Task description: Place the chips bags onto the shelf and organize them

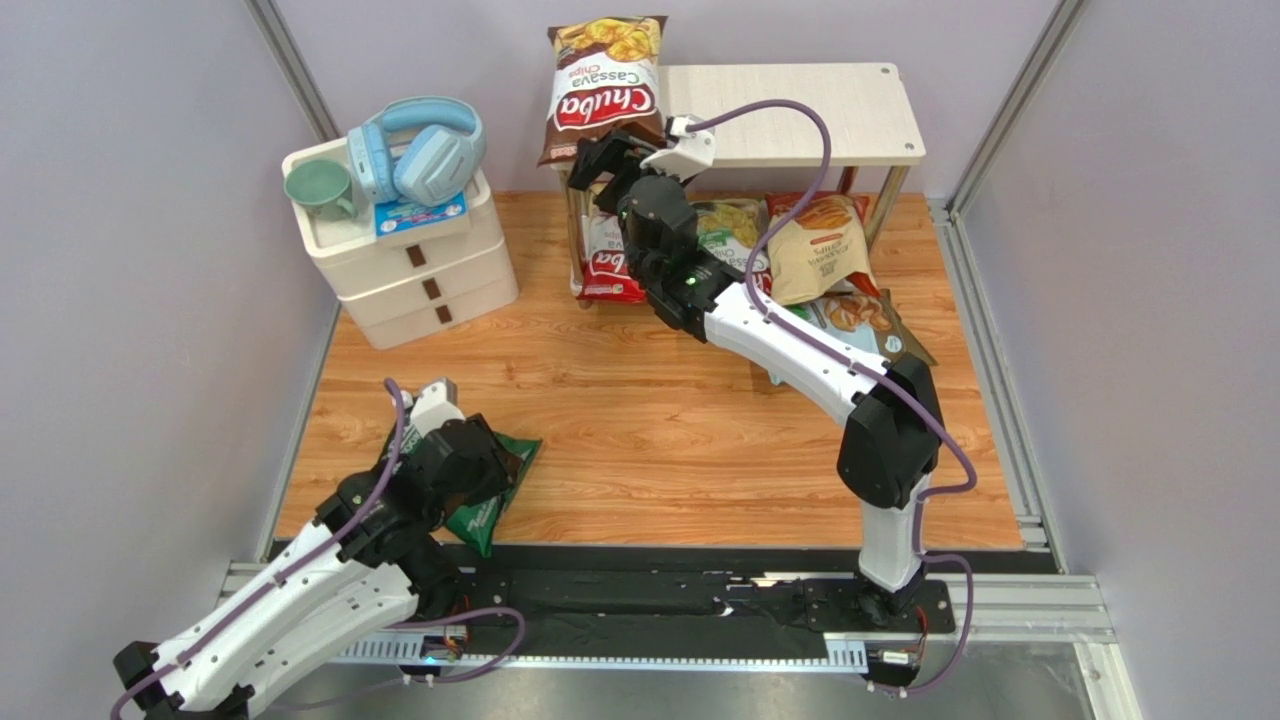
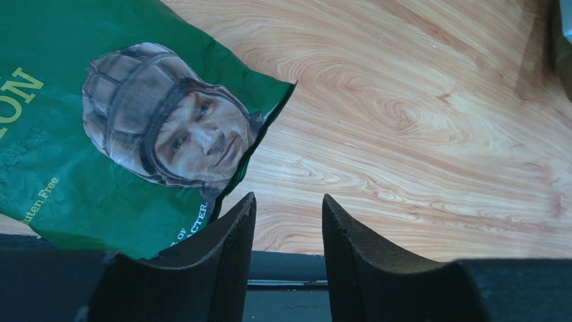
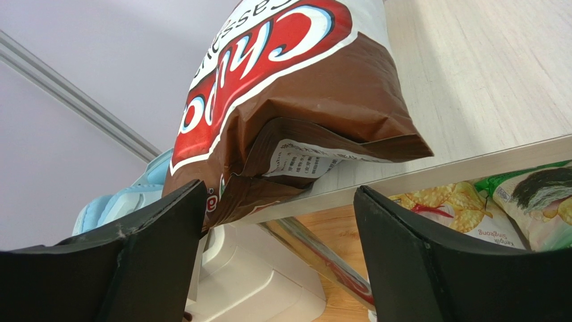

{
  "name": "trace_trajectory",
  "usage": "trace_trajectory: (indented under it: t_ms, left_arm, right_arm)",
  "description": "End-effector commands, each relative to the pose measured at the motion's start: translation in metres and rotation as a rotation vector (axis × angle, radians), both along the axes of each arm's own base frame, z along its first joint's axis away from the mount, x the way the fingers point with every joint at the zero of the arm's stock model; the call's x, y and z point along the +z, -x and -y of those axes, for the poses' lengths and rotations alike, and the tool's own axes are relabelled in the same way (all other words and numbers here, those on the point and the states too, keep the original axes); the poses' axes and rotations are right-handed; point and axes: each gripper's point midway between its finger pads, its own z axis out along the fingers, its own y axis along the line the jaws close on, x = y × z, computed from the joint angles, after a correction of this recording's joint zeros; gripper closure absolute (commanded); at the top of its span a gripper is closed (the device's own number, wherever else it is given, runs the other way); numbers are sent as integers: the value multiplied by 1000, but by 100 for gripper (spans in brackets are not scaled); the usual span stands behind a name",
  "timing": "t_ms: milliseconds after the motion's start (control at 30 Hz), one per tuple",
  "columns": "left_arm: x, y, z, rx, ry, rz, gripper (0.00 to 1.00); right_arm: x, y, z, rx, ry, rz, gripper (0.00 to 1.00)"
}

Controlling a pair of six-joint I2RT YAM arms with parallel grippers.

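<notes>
Brown Chuba bag (image 1: 606,83) stood on shelf (image 1: 842,113), right gripper (image 1: 613,162) spread; dark green bag (image 2: 101,134) lay unshelved by left gripper's (image 2: 289,201) parted fingers (image 2: 221,268).

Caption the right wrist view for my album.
Open right end effector facing a brown Chuba Cassava chips bag perched on the shelf's top board.

The whole table (image 1: 646,435) is taken in from above and behind, looking down. From the left wrist, the green bag (image 2: 80,134) is seen close, aimed down. From the right wrist, the brown bag (image 3: 302,100) and shelf (image 3: 483,80) edge are seen close, facing forward. Both bags are shared with the top view.
</notes>
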Motion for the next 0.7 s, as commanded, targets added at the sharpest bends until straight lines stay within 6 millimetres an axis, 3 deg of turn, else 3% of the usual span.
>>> trace_trajectory:
  t_ms: [0,67,100,167,200,267,333,467,600,667]
  left_arm:
    - [12,-6,4,-5,8,32,53]
    - [11,-7,2,-1,5,34,53]
    - [11,-7,2,0,1,34,53]
    - [13,-8,0,5,-3,46,51]
    - [14,-9,0,6,-6,50,50]
    - [17,-11,-2,8,-20,64,46]
    - [20,-13,-3,11,-27,74,44]
    - [26,-17,-2,9,-42,82,43]
    - [29,-17,0,6,-35,79,43]
    - [29,-16,-1,7,-32,78,43]
  right_arm:
    - [26,16,6,47,-33,38,17]
    - [37,26,11,74,-56,46,16]
    - [23,29,12,81,-43,22,15]
    - [32,42,21,100,-84,24,14]
    - [18,46,24,105,-73,0,14]
    - [25,58,29,134,-118,17,14]
    - [18,62,30,145,-111,10,14]
    - [30,64,30,162,-103,33,13]
    - [28,65,20,204,-79,11,13]
    - [15,72,18,239,-56,-16,13]
